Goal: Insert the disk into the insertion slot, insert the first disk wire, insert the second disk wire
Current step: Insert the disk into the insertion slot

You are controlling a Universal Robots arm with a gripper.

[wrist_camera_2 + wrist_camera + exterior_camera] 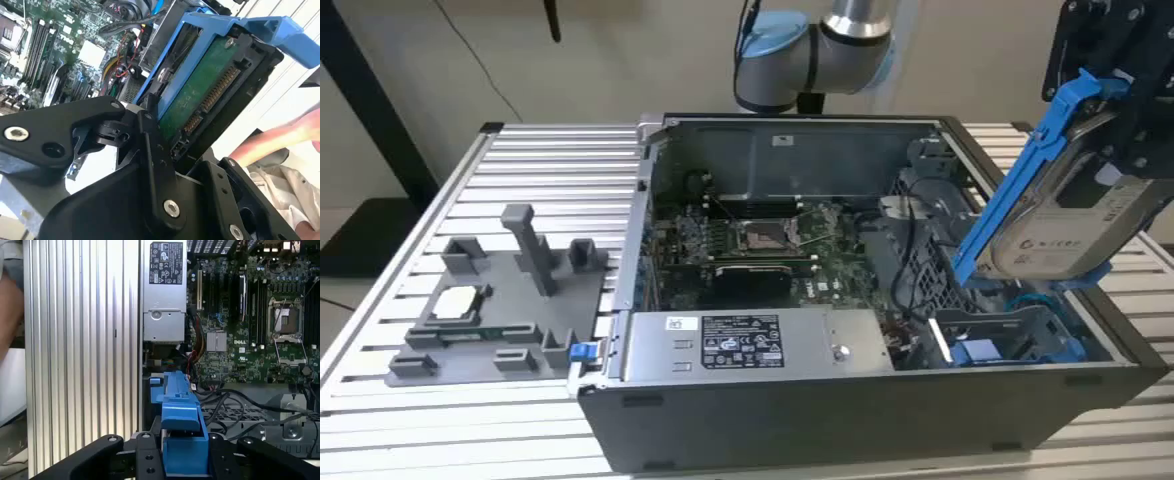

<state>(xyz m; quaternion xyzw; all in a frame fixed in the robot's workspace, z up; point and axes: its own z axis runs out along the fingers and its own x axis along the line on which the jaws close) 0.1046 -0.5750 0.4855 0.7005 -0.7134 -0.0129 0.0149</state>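
- Above the insertion slot (1007, 338), the disk (1067, 225) is held tilted, not yet seated.
- The tool (182, 447) is clamped on the disk's blue edges.
- Step 1 is judged in hand; squaring to the slot is needed.

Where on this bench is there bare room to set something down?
Bare ribbed table lies behind the grey fixture, up to the computer case, and in a strip before the fixture. It is crowded at the case's end on the exterior view's right, where the end effector holds the disk above the insertion slot.
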